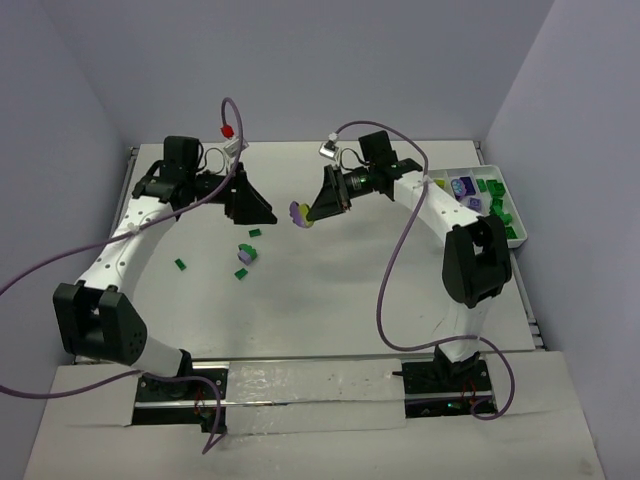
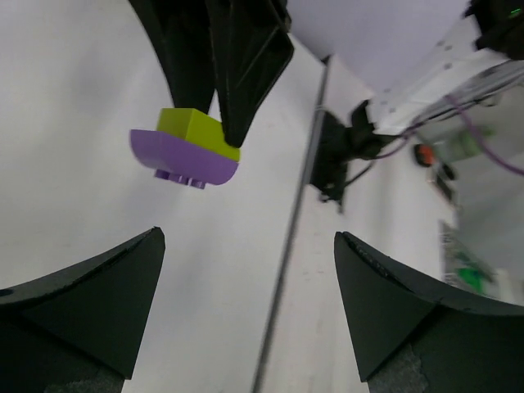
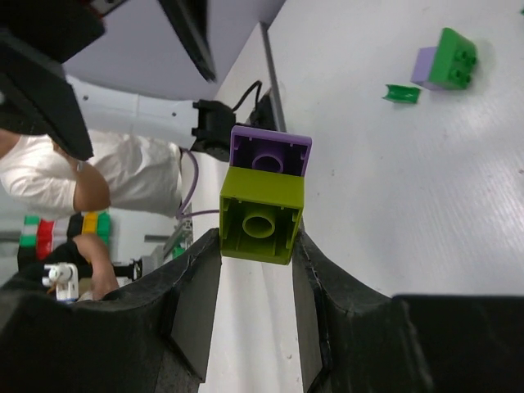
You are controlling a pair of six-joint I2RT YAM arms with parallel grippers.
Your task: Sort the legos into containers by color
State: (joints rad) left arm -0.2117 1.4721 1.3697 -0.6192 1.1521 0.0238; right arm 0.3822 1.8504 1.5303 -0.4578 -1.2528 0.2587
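My right gripper (image 1: pixel 308 213) is shut on a yellow-green lego (image 3: pixel 262 214) with a purple lego (image 3: pixel 271 151) stuck to it, held in the air above the table's middle. The pair also shows in the left wrist view (image 2: pixel 184 147), hanging from the right gripper's fingers (image 2: pixel 237 49). My left gripper (image 2: pixel 246 237) is open and empty, facing the pair from the left (image 1: pixel 262 212), a short way off. A white container (image 1: pixel 516 215) at the far right holds purple (image 1: pixel 462 186) and dark green legos (image 1: pixel 492 186).
Loose legos lie on the table left of centre: a green-on-lavender stack (image 1: pixel 245 253) and dark green pieces (image 1: pixel 181 264) (image 1: pixel 254 234). The stack (image 3: pixel 446 57) and a small green piece (image 3: pixel 401 93) show in the right wrist view.
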